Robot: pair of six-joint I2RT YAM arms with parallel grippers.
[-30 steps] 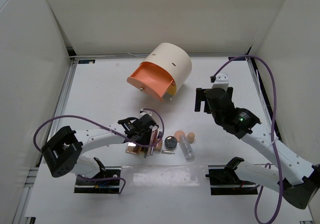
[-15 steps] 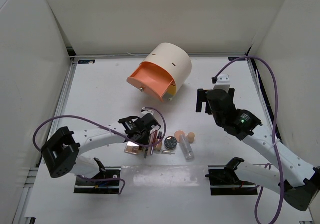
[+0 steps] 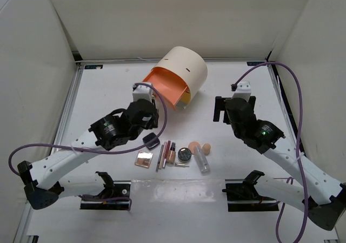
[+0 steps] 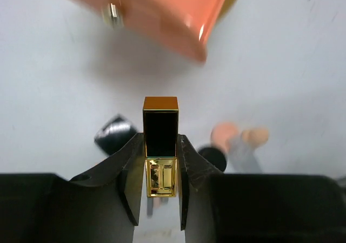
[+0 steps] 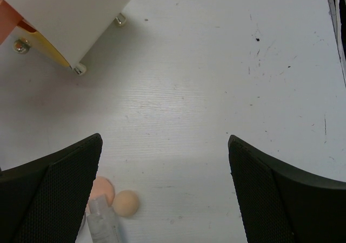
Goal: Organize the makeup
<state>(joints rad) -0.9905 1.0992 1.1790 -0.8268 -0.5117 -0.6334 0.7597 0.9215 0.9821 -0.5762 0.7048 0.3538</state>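
My left gripper [image 3: 141, 113] [image 4: 161, 140] is shut on a black and gold lipstick tube [image 4: 160, 126] and holds it above the table, just short of the open orange drawer [image 3: 161, 87] [image 4: 162, 15]. On the table lie a black square compact [image 3: 152, 140] [image 4: 115, 135], a mirrored palette [image 3: 144, 158], slim pencils [image 3: 160, 155], a round dark compact [image 3: 185, 155], two peach sponges [image 3: 200, 147] [image 5: 127, 202] and a clear tube [image 3: 202, 161] [image 5: 102, 221]. My right gripper [image 3: 231, 106] [image 5: 165, 145] is open and empty, above the table right of the sponges.
The cream cylinder box [image 3: 184, 72] [image 5: 70, 10] stands at the back centre on small feet, its orange drawer pulled out toward the front left. White walls close in the table on three sides. The arm bases [image 3: 105, 197] sit at the near edge.
My left arm has lifted off the makeup cluster with the black and gold tube and moved back toward the drawer. The black square compact now shows. The right arm has barely moved.
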